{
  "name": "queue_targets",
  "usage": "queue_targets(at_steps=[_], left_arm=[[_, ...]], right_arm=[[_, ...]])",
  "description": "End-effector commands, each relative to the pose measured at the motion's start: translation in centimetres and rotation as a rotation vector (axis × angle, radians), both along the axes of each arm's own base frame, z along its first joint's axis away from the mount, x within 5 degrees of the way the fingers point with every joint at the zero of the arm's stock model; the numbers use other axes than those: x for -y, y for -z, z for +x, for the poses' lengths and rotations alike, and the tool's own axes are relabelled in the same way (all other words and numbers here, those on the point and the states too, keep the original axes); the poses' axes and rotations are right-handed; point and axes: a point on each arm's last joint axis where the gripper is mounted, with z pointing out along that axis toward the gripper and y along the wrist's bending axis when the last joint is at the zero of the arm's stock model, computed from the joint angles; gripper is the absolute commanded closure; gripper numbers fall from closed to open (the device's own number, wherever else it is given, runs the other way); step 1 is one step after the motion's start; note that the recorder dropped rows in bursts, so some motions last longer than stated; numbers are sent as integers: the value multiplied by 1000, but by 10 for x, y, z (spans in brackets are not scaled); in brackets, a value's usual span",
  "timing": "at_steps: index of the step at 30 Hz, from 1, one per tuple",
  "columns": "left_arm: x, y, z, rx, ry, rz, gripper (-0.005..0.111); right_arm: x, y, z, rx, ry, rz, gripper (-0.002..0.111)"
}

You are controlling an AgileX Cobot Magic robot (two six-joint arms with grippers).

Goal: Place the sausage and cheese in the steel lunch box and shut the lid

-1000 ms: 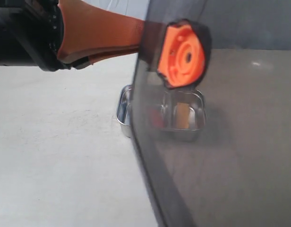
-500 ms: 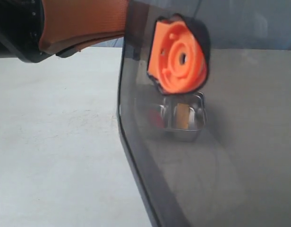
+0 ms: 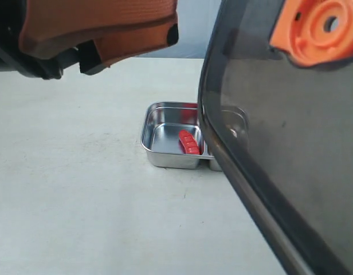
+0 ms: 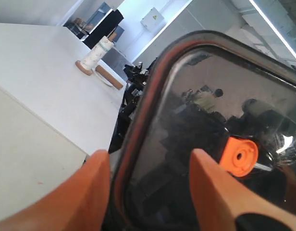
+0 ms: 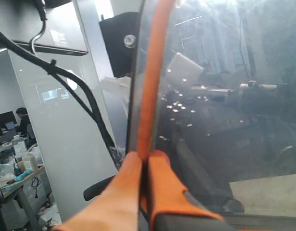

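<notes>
1. Exterior view: the lid [image 3: 291, 143] hangs tilted close to the camera, hiding the right end of the lunch box [image 3: 149, 129] on the table [image 3: 79, 189]. The sausage [image 3: 189, 142] lies in the box's left compartment.
2. Left wrist view: the left gripper [image 4: 150, 155] is spread wide and grips nothing, with the lid's edge between its fingers.
3. Right wrist view: the right gripper [image 5: 144, 161] is pinched tight on the lid's rim.

The steel lunch box [image 3: 155, 130] is mirror-bright polished metal, the sausage [image 3: 189, 143] glossy red plastic. The lid [image 3: 279, 172] is smooth, smoky translucent plastic; its orange valve [image 3: 317, 31] matt. The table [image 3: 79, 195] is matt, faintly scuffed.
</notes>
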Motion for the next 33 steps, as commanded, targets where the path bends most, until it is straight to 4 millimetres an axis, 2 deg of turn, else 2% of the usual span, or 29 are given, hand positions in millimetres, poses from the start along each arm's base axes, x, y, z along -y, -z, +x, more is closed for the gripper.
queue_targets(at_steps=[1,5,13,24,28,33], left_arm=[[8,-8,-12,-14,56,-59,57],[10,-10,-15,-22,74,-73,57],[21,-15,-28,-50,145,-131,57],[21,-15,-29,-31,145,-131,57],[21,-18,-27,-35,134,-165,57],[21,-18,-27,1,128,-169,57]], right_arm=[[2,-5,0,-7,6,42,109],[6,-11,-5,5,-55,112,109],[7,-12,-7,1,-81,124,109],[10,-15,-10,-15,-127,162,109],[2,-14,-5,-36,-104,135,109],[-21,-8,5,-88,-126,60,109]])
